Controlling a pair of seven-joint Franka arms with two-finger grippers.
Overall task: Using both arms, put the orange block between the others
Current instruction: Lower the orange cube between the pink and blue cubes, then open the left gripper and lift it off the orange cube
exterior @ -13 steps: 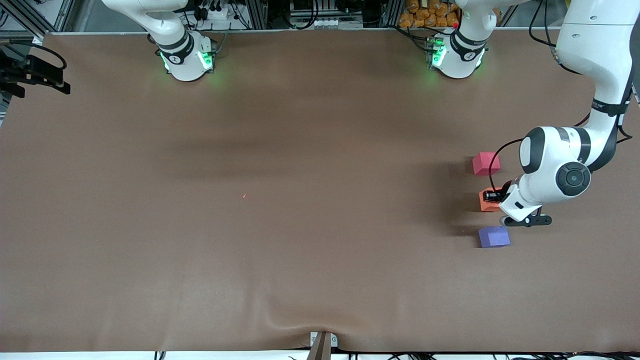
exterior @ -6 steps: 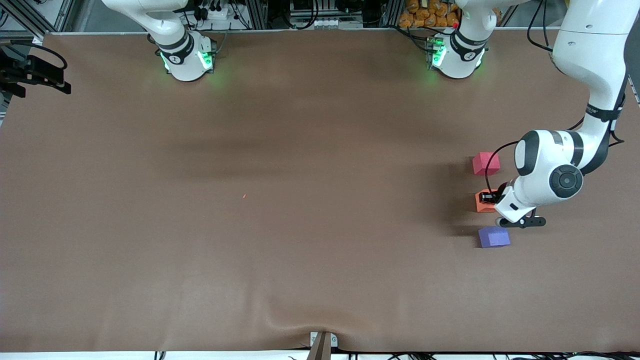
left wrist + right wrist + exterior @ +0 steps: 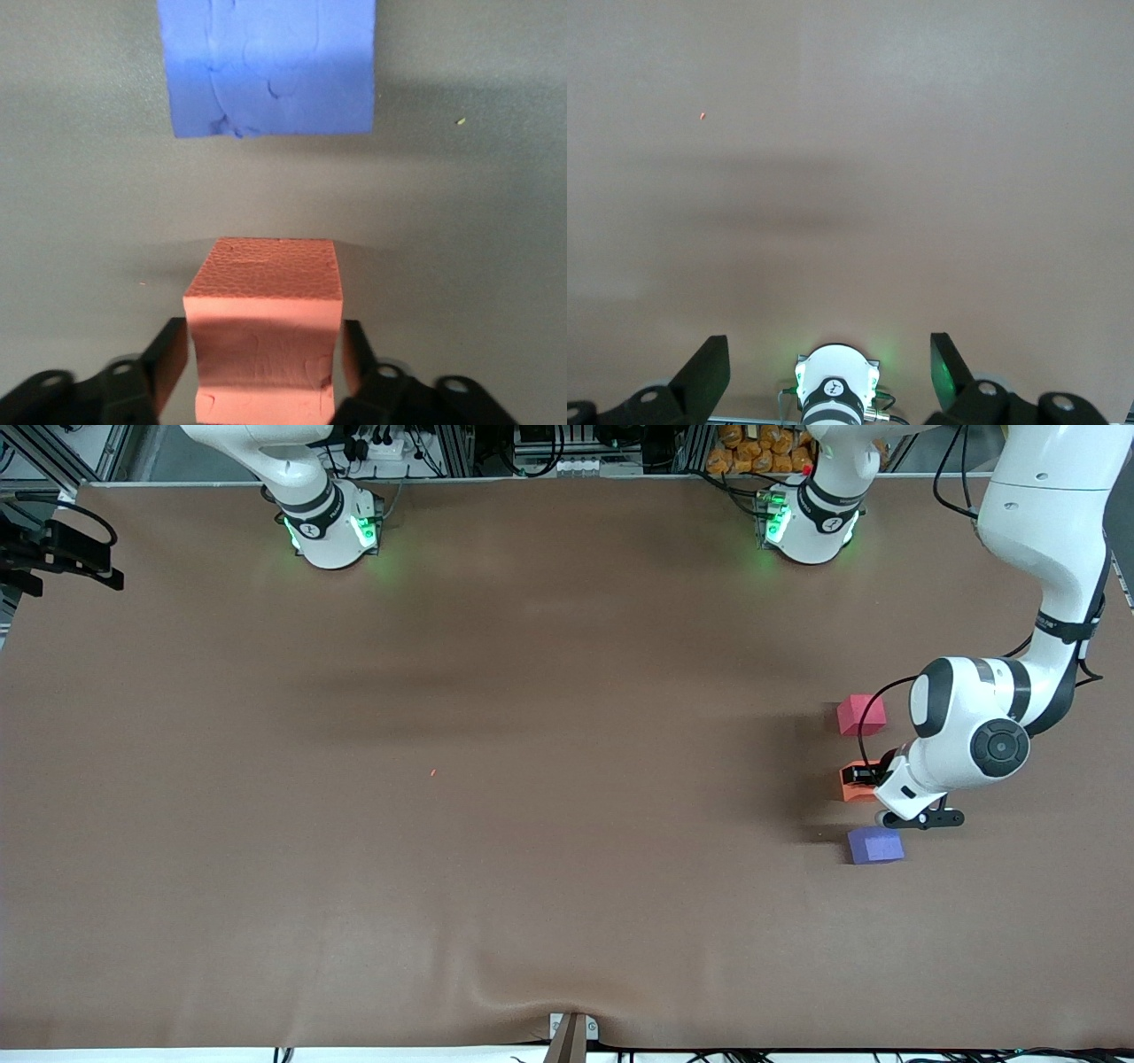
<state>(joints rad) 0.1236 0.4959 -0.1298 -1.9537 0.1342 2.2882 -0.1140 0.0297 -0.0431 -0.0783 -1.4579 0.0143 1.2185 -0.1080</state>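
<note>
orange block (image 3: 853, 782) sits mid-right of frame between the red-pink cube (image 3: 859, 714) and purple-blue cube (image 3: 875, 844); left gripper (image 3: 263, 363) straddles it, fingers barely apart from its sides. Right gripper (image 3: 830, 372) waits, spread wide.

Table (image 3: 532, 824): broad, covered in a matte brown sheet that fills nearly the whole front view. Soft dark shadow bands run across its middle; green glow falls on it near the upper edge.

Wrinkle (image 3: 532, 983): a shallow fold in the sheet at the edge nearest the front camera, just above a small clamp (image 3: 571, 1032).

Speck (image 3: 432, 772): tiny, red, lying alone on the sheet near the middle.

Frame (image 3: 461, 447): metal rails along the top edge, with cables (image 3: 549, 443) and a power strip (image 3: 381, 444) among them.

Orange items (image 3: 757, 452): a cluster stacked past the table's top edge; kind unclear.

Right gripper (image 3: 58, 553): at the right arm's end of the table.
</note>
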